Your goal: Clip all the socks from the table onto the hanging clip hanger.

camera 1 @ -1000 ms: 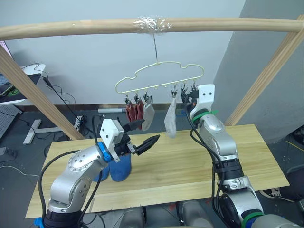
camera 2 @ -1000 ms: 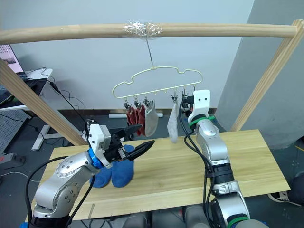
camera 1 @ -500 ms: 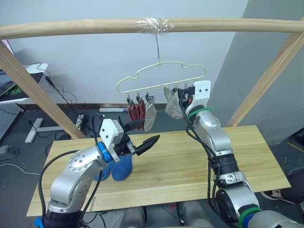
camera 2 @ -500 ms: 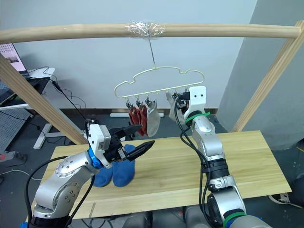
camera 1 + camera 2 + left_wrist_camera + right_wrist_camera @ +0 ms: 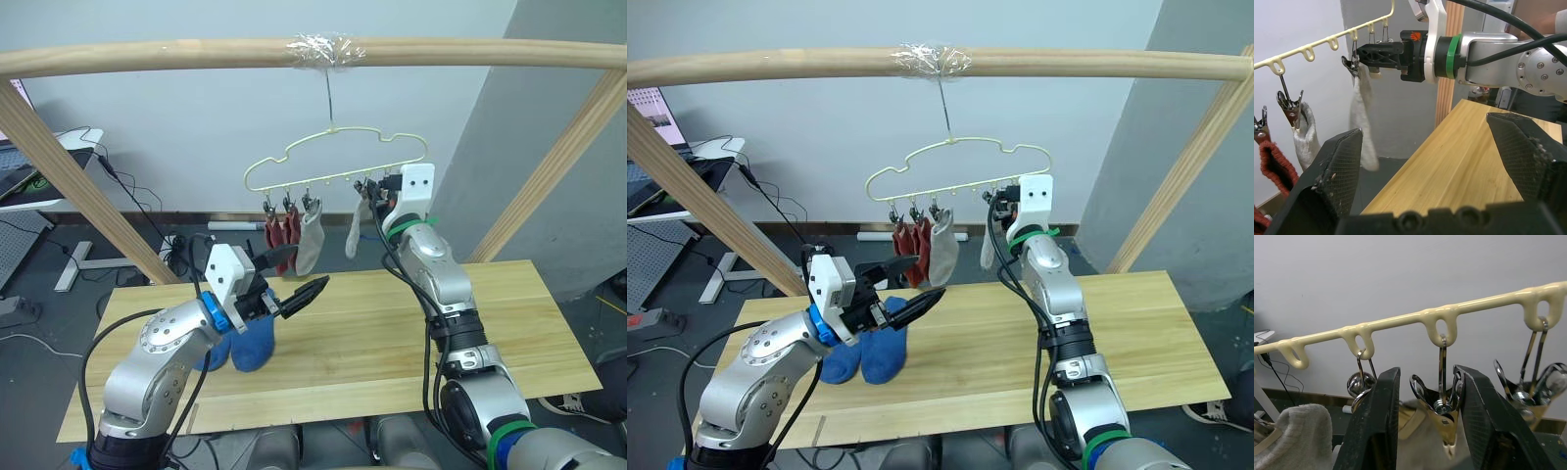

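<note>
Above table (image 5: 411, 323), right gripper (image 5: 1425, 406) jaws straddle a hanger clip (image 5: 1442, 404); left gripper (image 5: 304, 292) gapes.

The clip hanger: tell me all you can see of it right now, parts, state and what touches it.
The clip hanger is thin pale-yellow wire with a wavy top, its hook hung from the taped wooden pole. Small metal clips dangle from loops along its lower bar. Two rust-red socks and a light grey sock hang at the robot's left end; a second grey sock hangs further right. The right pincer straddles the empty clip to the right of that sock's clip.
</note>
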Robot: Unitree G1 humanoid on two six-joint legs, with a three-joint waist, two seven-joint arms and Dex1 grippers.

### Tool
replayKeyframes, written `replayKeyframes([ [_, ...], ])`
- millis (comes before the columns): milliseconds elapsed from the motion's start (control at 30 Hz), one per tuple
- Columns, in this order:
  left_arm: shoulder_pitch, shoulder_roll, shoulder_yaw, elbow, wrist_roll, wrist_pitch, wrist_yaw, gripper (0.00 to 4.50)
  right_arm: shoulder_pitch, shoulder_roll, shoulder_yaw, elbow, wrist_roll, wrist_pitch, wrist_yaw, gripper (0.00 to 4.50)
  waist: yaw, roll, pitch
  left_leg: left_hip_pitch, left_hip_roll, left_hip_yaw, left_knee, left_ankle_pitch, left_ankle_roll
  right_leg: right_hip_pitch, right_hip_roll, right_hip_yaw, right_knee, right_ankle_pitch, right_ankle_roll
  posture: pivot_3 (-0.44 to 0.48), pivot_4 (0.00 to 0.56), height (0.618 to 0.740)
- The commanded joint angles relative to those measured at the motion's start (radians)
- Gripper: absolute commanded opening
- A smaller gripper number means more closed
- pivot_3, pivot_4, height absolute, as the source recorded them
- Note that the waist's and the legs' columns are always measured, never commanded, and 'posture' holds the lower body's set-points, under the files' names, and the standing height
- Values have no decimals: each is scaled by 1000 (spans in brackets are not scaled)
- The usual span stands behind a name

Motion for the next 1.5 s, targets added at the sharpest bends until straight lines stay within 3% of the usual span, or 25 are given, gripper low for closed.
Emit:
replayKeyframes([
  [33, -13, 3, 1, -42, -6, -7, 8, 4500, -34, 1, -17, -8, 10, -22, 10, 1782, 0, 0, 0, 0, 0, 0, 0, 0, 0, 0, 0, 0, 0, 0, 0, 55, 106, 740],
  [133, -19, 0, 0, -43, -10, -1, 15, 4500, -36, 3, -25, -3, 15, -16, 6, 1397, 0, 0, 0, 0, 0, 0, 0, 0, 0, 0, 0, 0, 0, 0, 0, 54, 106, 740],
  [333, -20, -8, 3, -43, -23, 12, 31, 4500, -37, 2, -44, -16, 26, -1, 5, 37, 0, 0, 0, 0, 0, 0, 0, 0, 0, 0, 0, 0, 0, 0, 0, 54, 108, 740],
  [500, -13, -13, -10, -15, 10, 22, 71, 4500, -30, -14, -61, -69, 58, 68, 22, 15, 1, 0, 0, 0, 0, 0, 0, 0, 0, 0, 0, 0, 1, 0, 0, 31, 118, 740],
  [700, -11, -5, -29, 238, 187, 68, 214, 4500, -11, -76, -80, -225, 173, 326, 99, 15, -1, 0, 0, 1, 0, 0, 0, 0, 0, 0, 0, 0, 1, 0, 0, 5, 128, 740],
  [1033, -135, -37, -110, 715, 430, -111, 266, 4500, 23, -104, -87, -378, 234, 501, 105, 15, -3, 0, 0, 1, 0, 0, 1, 0, 0, 0, 0, 0, 1, 0, 0, -33, 136, 740],
  [1333, -160, -39, -127, 869, 462, -97, 193, 4500, 40, -93, -102, -429, 243, 537, 67, 15, -17, 0, 0, 0, 0, 0, 0, 0, 0, -1, 0, 0, 1, 0, 0, -67, 142, 740],
  [1500, -153, -43, -120, 891, 466, -97, 168, 3328, 37, -90, -102, -432, 252, 548, 61, 0, -24, 0, 0, 1, 0, 0, 1, 0, 0, 0, 0, 0, 3, -2, 4, -66, 139, 740],
])
